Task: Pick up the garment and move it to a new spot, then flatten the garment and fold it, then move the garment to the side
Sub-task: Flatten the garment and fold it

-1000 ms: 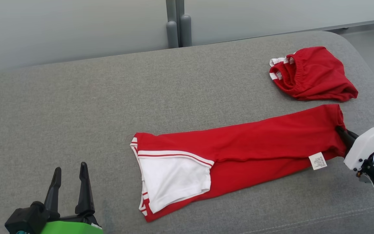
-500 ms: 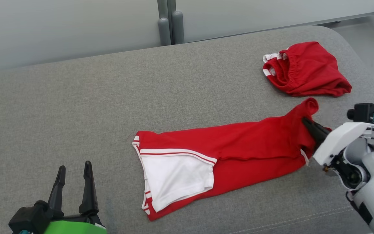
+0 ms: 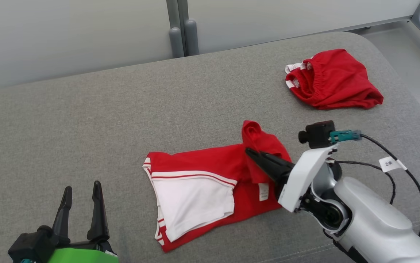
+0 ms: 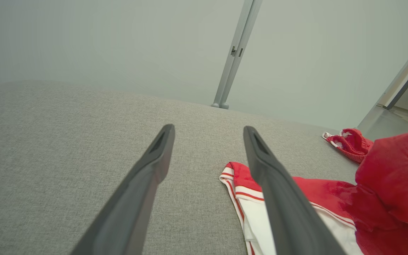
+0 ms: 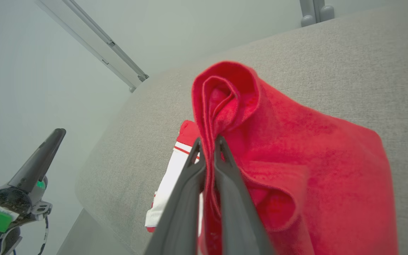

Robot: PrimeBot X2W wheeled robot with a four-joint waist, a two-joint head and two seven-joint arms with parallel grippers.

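Head view: the right gripper (image 3: 249, 151) is clamped on the red end of the garment (image 3: 202, 164), holding it raised over the half that lies at lower centre on the grey cushion (image 3: 85, 120). The left gripper (image 3: 81, 187) sits at lower left, jaws apart and empty. The pinch takes several layers of cloth, so one may slip out mid-fold. The raised end could also land skewed or bunched, and nothing pins the white-panelled end against dragging.
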